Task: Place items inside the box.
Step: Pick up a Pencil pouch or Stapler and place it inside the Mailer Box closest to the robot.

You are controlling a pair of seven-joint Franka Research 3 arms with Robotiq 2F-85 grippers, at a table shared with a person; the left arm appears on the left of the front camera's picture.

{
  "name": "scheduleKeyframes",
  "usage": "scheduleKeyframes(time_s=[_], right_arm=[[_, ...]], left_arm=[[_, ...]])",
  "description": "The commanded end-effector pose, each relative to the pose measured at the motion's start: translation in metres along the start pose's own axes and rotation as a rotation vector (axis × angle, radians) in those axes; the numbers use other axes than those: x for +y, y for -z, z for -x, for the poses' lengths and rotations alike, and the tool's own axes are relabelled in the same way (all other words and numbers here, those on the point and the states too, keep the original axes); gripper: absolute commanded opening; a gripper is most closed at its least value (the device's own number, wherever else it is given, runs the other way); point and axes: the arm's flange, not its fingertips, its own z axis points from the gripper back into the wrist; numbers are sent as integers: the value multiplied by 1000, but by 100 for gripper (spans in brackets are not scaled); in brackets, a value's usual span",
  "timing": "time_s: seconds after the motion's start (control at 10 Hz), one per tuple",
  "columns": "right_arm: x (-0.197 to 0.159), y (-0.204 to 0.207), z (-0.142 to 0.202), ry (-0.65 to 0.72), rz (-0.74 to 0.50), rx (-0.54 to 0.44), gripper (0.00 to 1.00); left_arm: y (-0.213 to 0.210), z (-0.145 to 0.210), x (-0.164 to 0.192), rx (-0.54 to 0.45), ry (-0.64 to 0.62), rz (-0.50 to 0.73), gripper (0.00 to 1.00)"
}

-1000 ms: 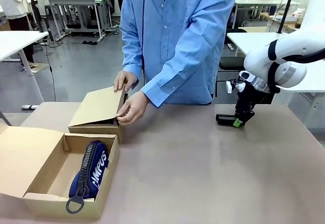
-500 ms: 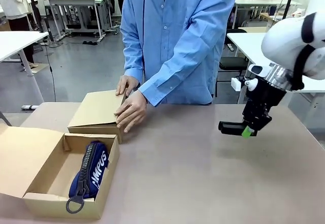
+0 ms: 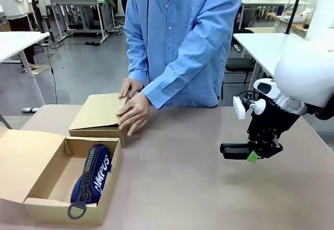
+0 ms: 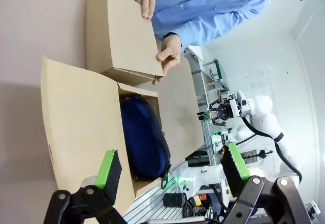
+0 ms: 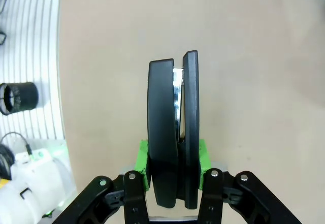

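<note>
The right tool, pinching the stapler, should carry it level and lower it into the box beside the pencil case.

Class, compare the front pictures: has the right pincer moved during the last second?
Yes. The right pincer, shut on the black stapler, now sits lower in the picture, farther from the far edge of the table.
</note>
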Motion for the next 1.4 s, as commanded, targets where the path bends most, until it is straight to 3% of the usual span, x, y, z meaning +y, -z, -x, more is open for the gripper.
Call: scheduleKeyframes(time_s=[0.0, 0.1, 0.3, 0.4, 0.5, 0.7, 0.9, 1.0, 1.2, 1.3], right_arm=[[-26, -5, 4, 19, -50, -5, 11], [0, 0, 0, 0, 0, 0, 41], [25, 11, -101, -7, -13, 1, 41], [33, 8, -123, 139, -33, -15, 41], [31, 11, -123, 216, -50, -7, 41], [26, 19, -70, 439, -177, 3, 41], [48, 14, -21, 573, -196, -19, 41], [54, 13, -10, 598, -186, -65, 41], [48, 15, -22, 592, -169, -73, 41], [29, 11, -9, 586, -193, -24, 41]], left_arm=[[1, 1, 0, -16, 17, 24, 100], [1, 1, 0, -16, 17, 24, 100], [1, 1, 0, -16, 17, 24, 100], [1, 1, 0, -16, 17, 24, 100], [1, 1, 0, -16, 17, 24, 100], [1, 1, 0, -16, 17, 24, 100], [1, 1, 0, -16, 17, 24, 100], [1, 1, 0, -16, 17, 24, 100], [1, 1, 0, -16, 17, 24, 100], [1, 1, 0, -16, 17, 24, 100]])
